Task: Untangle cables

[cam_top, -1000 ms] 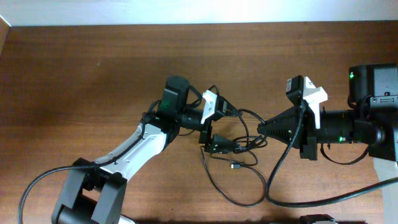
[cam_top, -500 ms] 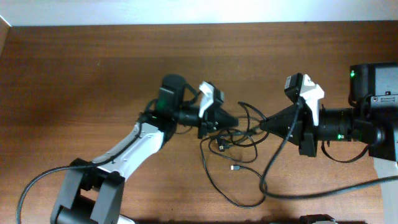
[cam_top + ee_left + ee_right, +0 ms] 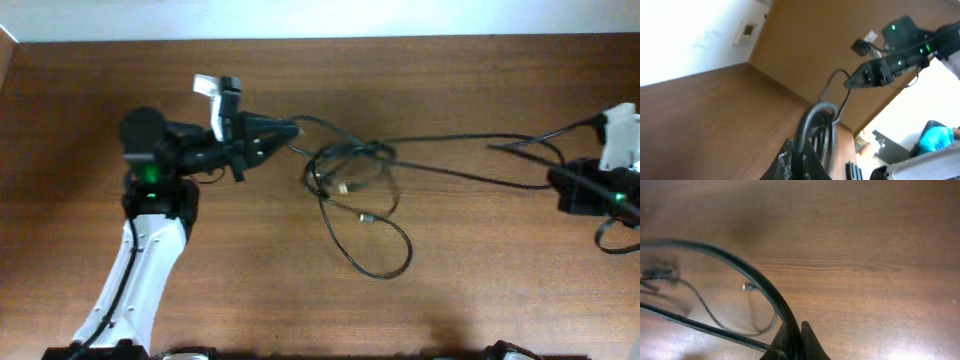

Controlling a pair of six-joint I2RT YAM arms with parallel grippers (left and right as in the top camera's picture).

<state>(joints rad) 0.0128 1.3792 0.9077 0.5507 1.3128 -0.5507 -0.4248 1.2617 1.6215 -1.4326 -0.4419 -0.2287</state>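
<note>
A knot of black cables (image 3: pixel 345 165) hangs above mid-table, with strands pulled taut to both sides. My left gripper (image 3: pixel 293 130) points right at the knot's left side and is shut on a black cable (image 3: pixel 815 120); in the left wrist view my gripper (image 3: pixel 802 160) pinches that strand. My right gripper (image 3: pixel 552 173) sits at the far right edge, shut on a thick black cable (image 3: pixel 755 280) that runs from between its tips (image 3: pixel 797 340) back toward the knot. A slack loop (image 3: pixel 385 265) hangs below the knot. A small connector (image 3: pixel 368 218) lies inside the loop.
The brown wooden table (image 3: pixel 250 260) ends at a white wall along the back. The right arm (image 3: pixel 880 75) shows far off in the left wrist view. A thin cable with a small plug (image 3: pixel 746 286) hangs above the wood left of my right gripper.
My left gripper has shut on a cable and pulled far left. My right gripper has drawn back to the right edge. The bundle has been stretched out between them.
</note>
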